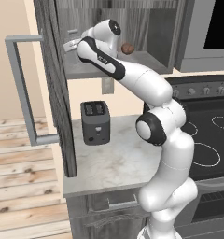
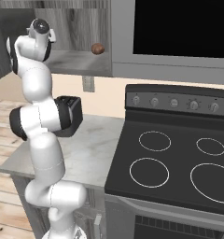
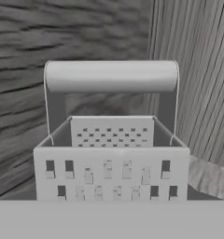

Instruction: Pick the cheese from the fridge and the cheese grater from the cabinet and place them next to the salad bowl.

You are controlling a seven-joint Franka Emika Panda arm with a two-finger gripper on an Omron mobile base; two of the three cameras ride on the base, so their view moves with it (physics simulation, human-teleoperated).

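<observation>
The cheese grater (image 3: 111,154) stands upright close in front of my hand, a silver-grey perforated box with a bar handle (image 3: 111,76) across its top. It sits inside the open cabinet (image 1: 151,28), against the wood-grain back wall. My gripper (image 1: 69,45) reaches into the cabinet's left end, just behind the open door (image 1: 53,70). Its fingers are hidden, so I cannot tell how the jaws stand around the grater. The cheese, the fridge and the salad bowl are out of view.
A small brown round object (image 1: 127,48) lies on the cabinet shelf to the right of my arm. A dark toaster (image 1: 95,122) stands on the marble counter (image 1: 118,158) below. The black stove (image 2: 179,158) and the microwave (image 2: 179,28) lie to the right.
</observation>
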